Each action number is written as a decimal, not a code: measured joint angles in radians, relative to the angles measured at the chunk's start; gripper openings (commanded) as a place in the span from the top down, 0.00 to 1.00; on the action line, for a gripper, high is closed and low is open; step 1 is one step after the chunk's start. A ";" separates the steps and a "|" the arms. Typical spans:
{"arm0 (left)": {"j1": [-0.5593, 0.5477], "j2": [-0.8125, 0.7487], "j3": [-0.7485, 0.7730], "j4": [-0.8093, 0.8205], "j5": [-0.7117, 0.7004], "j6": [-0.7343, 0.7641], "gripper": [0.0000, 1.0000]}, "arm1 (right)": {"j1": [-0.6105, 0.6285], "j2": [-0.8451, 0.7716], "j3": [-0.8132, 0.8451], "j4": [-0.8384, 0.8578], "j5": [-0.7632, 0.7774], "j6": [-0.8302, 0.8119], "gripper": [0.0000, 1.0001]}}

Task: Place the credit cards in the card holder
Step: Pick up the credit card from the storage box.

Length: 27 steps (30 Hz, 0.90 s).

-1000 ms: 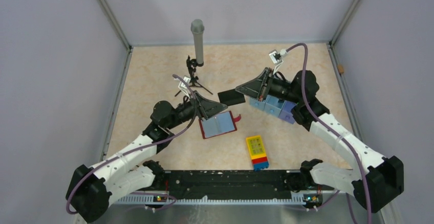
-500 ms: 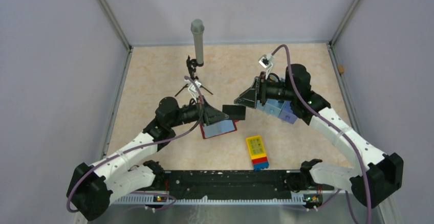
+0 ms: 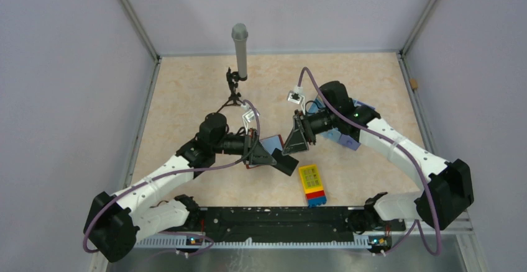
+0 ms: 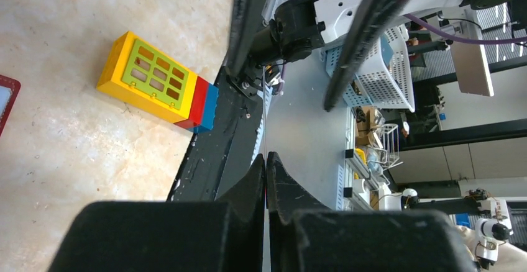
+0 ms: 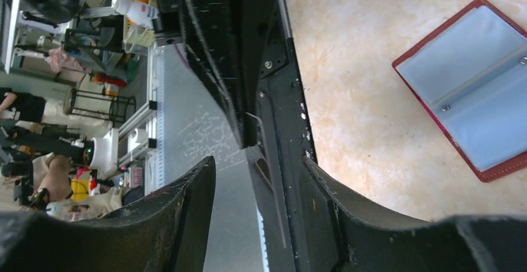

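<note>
A dark credit card (image 3: 285,163) sticks out of my left gripper (image 3: 272,158), which is shut on it well above the table, in front of the card holder. In the left wrist view the gripper (image 4: 266,158) shows its fingers pressed together, with the card only a thin edge between them. The card holder (image 5: 470,95), a dark-red wallet, lies open with its blue-grey pockets up; from above it (image 3: 271,143) is half hidden by both grippers. My right gripper (image 3: 296,148) hovers open and empty right beside the card; its fingers (image 5: 186,204) stand well apart.
A yellow, red and blue block (image 3: 312,185) lies near the front rail (image 3: 279,217), to the right of the card. The light-blue tray (image 3: 345,139) sits under the right arm. A grey cylinder on a small tripod (image 3: 239,48) stands at the back.
The dark card passed from my right gripper to my left. The left shut on it and carried it toward the front; the right opened and swung toward the front and down over the wallet.
</note>
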 measured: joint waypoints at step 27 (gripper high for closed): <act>0.045 0.000 0.002 -0.114 -0.251 0.010 0.08 | 0.048 0.026 -0.132 0.115 0.148 0.103 1.00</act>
